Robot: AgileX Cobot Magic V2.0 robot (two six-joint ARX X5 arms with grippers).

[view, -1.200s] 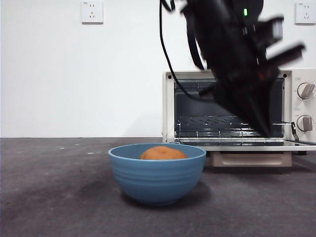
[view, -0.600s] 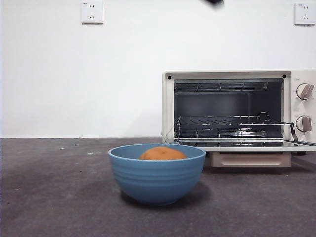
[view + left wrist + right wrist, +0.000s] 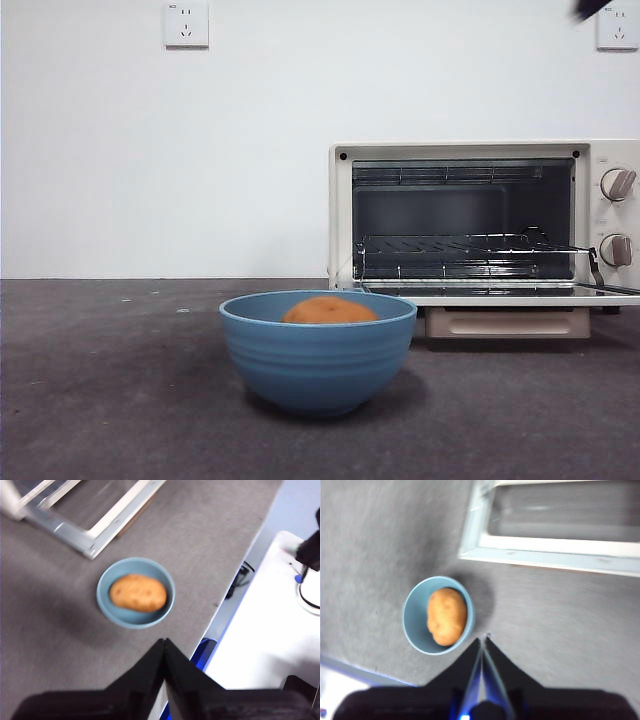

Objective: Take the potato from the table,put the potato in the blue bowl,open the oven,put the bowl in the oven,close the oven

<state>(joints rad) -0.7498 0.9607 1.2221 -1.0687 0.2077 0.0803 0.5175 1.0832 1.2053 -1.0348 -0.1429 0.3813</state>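
The orange-brown potato [image 3: 330, 311] lies inside the blue bowl [image 3: 318, 360], which stands on the dark grey table [image 3: 110, 400] in front of the oven [image 3: 485, 225]. The oven's door [image 3: 510, 293] is folded down flat and its rack shows inside. High above the table, my left gripper [image 3: 164, 642] is shut and empty, looking down on the bowl [image 3: 135, 592] and potato [image 3: 138, 593]. My right gripper [image 3: 483, 640] is also shut and empty, high over the bowl [image 3: 438, 615] and potato [image 3: 447, 616]. In the front view only a black tip [image 3: 590, 8] shows at the top right corner.
The open oven door [image 3: 555, 555] juts out over the table just behind the bowl. A white wall with two sockets [image 3: 187, 23] stands behind. The table's edge and a white surface [image 3: 265, 625] lie beyond the bowl in the left wrist view.
The big dark arm that hung in front of the oven one second ago has risen out of the front view. Only a black tip remains, now shifted to the top right corner.
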